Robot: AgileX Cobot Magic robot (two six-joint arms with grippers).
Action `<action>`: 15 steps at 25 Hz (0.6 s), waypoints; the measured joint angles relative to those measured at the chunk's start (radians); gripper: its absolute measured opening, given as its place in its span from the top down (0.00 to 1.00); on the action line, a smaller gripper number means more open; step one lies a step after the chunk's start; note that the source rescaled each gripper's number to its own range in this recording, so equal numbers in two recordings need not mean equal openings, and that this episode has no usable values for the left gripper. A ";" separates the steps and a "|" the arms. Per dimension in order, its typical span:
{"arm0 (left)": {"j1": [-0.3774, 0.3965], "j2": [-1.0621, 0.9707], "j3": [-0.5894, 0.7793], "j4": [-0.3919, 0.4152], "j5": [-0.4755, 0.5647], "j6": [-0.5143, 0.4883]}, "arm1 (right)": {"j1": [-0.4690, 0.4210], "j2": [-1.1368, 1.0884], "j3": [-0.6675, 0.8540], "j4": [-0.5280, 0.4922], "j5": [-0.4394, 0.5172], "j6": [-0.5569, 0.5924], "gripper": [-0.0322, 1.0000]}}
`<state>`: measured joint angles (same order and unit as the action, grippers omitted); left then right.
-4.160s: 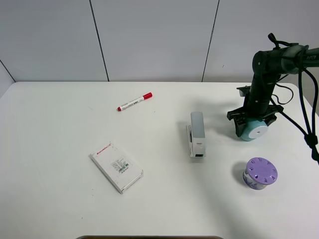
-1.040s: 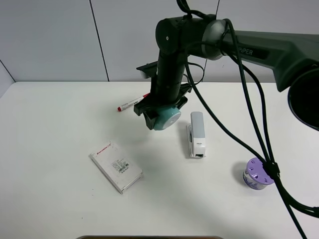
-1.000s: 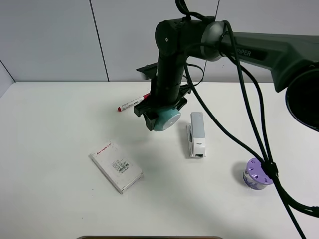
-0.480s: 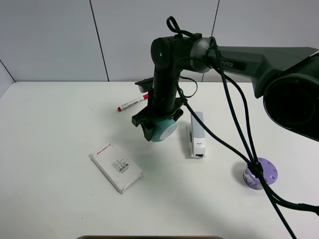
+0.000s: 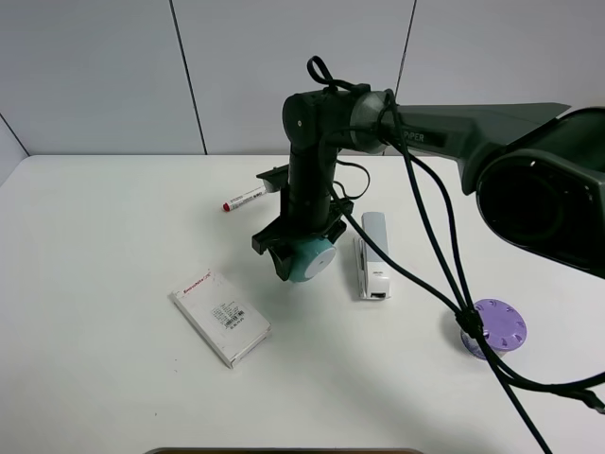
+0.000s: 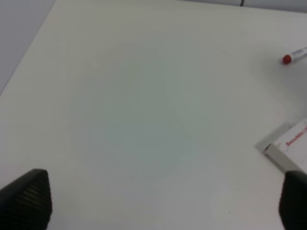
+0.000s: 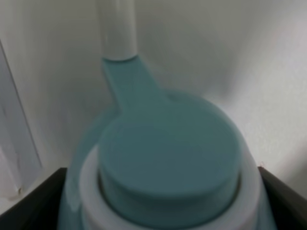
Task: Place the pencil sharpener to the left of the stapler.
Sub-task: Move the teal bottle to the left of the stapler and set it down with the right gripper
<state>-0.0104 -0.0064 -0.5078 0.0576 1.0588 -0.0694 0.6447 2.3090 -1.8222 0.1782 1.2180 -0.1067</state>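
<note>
The white surface [image 5: 113,378] carries the stapler [image 5: 374,253]. Just beside it, on its left in the high view, the right tool [image 5: 301,253] is clenched around the pencil sharpener [image 5: 310,260], held low; whether it touches down I cannot tell.

Dark green-black arm [image 5: 307,180]; looped black cables [image 5: 461,305]; white lettering [image 5: 427,138], seemingly "PIPER".

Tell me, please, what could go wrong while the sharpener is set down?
The right end effector holds the pencil sharpener close to the stapler; opening could nudge the stapler. The round sharpener might roll once released. The arm's cable crosses the purple-lidded container and could drag it.
</note>
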 joint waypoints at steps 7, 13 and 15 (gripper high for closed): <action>0.000 0.000 0.000 0.000 0.000 0.000 | 0.000 0.030 0.000 0.000 -0.001 0.000 0.97; 0.000 0.000 0.000 0.000 0.000 0.000 | 0.000 0.039 0.000 0.000 -0.001 0.000 0.97; 0.000 0.000 0.000 0.000 0.000 0.000 | 0.000 0.039 0.000 -0.003 -0.001 0.000 0.97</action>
<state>-0.0104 -0.0064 -0.5078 0.0576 1.0588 -0.0694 0.6447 2.3483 -1.8222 0.1748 1.2172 -0.1067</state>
